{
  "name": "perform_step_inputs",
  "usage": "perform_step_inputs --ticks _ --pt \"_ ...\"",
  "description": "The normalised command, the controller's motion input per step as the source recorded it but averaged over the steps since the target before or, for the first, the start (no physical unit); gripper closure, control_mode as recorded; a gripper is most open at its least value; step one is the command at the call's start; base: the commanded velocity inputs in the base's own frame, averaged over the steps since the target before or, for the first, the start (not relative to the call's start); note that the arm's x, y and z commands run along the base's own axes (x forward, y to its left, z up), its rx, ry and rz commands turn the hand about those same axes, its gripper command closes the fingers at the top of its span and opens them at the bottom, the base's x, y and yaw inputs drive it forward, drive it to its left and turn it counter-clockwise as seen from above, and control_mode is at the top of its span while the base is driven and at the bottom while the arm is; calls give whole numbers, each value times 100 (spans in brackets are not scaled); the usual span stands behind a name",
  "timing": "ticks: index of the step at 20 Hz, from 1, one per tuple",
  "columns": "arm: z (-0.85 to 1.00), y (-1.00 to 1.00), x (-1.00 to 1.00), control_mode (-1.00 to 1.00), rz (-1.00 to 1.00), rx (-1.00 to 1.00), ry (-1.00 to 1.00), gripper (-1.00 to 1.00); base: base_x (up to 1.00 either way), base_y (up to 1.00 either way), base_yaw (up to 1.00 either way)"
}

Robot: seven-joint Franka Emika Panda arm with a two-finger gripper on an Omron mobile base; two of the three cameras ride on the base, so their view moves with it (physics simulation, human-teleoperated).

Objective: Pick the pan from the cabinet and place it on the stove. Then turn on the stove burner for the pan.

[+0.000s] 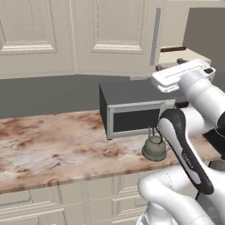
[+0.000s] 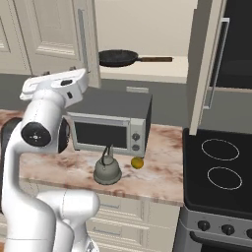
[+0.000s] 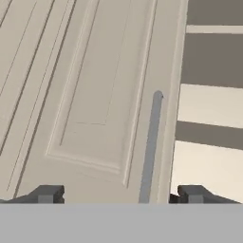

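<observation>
Facing the cabinet (image 3: 104,95) door, the gripper (image 3: 118,194) is held open, with nothing between the fingers.

In the left base view, the arm (image 1: 184,149) is raised in front of the cream doors, the right one ajar; a microwave (image 1: 132,110) and a kettle (image 1: 154,148) are seen on the counter (image 1: 52,149), and the pan's handle is just visible on the shelf at the right. In the right base view, the pan (image 2: 118,57) is seen lying on the beige shelf inside the open cabinet, above the microwave, handle pointing right; the stove (image 2: 219,170) is placed at the right, well apart from the pan, and a small yellow fruit (image 2: 137,163) is seen beside the kettle. In the hand view, the two finger tips are spread wide, and the silver bar handle (image 3: 151,147) is seen between them, not touched.
</observation>
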Motion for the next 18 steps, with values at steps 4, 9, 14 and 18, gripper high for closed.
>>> perform_step_inputs --ticks 4,9,14,18 --pt "5 -62 -48 -100 0 31 4 -100 0 0 0" --pt "7 -52 -21 -100 0 38 7 -100 0 0 0" --pt "7 -44 8 -100 5 34 18 -100 0 0 0" --pt "6 -48 19 -100 9 31 19 -100 0 0 0"
